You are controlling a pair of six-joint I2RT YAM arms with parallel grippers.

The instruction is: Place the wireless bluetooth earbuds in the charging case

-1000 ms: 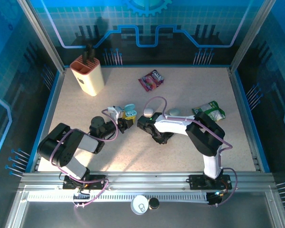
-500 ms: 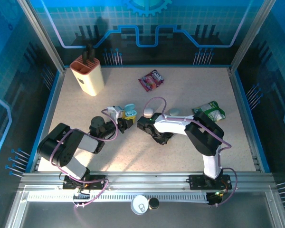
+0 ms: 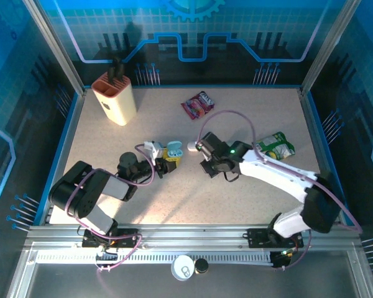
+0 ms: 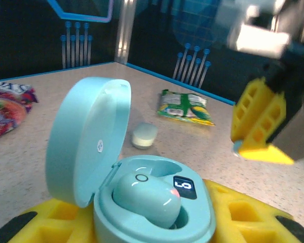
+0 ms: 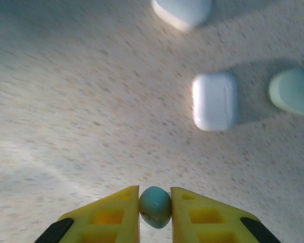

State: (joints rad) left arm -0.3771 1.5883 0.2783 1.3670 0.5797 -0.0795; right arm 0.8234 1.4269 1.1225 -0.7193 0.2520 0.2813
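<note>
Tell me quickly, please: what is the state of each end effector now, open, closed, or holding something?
Left end effector: closed on the open teal case.
Right end effector: closed on a teal earbud.

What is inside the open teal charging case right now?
One teal earbud lies in the charging case, beside a small dark display. The second well, behind the bud, is empty.

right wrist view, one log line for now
right gripper: shut on teal earbud | left gripper: shut on open teal case | seated earbud: one in case
</note>
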